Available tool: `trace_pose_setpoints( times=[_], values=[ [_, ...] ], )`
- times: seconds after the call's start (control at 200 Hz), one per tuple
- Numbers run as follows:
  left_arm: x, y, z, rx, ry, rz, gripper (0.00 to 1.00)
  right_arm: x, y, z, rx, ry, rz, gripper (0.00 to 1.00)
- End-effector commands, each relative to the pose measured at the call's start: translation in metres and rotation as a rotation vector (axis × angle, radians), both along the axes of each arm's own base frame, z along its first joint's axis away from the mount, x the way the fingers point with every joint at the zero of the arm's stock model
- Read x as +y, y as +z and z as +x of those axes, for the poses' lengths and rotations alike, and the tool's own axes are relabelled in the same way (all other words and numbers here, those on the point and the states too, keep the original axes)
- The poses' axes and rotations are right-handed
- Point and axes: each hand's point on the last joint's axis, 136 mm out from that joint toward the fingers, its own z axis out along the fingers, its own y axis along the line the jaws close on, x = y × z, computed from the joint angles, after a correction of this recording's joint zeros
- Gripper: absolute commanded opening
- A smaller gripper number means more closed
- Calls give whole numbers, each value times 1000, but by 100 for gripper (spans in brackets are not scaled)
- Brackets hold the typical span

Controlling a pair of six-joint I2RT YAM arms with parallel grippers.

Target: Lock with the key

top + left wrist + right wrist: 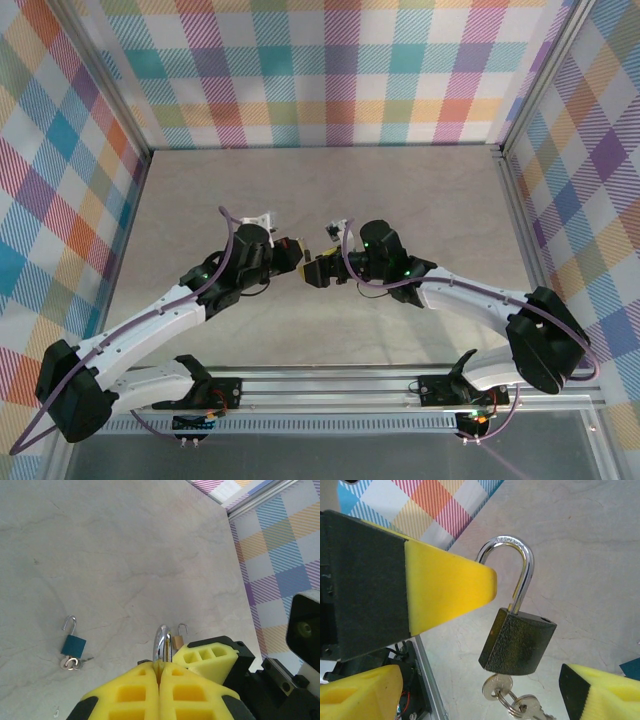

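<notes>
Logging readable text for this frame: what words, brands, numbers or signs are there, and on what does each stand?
Black padlock, shackle: a small engraving at the top of the bend, too small to read.
Key hanging under it: no legible marking.
Teal padlock: no readable text.

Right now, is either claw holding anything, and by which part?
The left claw pinches the black padlock by its silver shackle. The right claw stands open on either side of the lock's body and key, gripping nothing.
</notes>
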Motion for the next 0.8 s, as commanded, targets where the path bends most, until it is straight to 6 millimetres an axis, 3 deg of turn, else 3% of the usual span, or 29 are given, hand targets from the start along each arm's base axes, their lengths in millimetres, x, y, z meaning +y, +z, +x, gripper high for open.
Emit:
trace_pose_setpoints(
  times=[0.0, 0.18, 0.375, 0.8],
  values=[
    [-3, 26, 3, -61, 16, -40, 0, 3, 6, 3, -39, -5, 7, 79],
    [-9, 27, -1, -59, -2, -42, 0, 0, 10, 4, -59, -18, 7, 62],
    [-13, 32, -7, -71, -7, -58, 0, 2, 5, 5, -44, -15, -1, 52],
    [-20, 49, -15, -100, -25, -77, 0, 3, 1, 5, -24, -15, -17, 38]
  ],
)
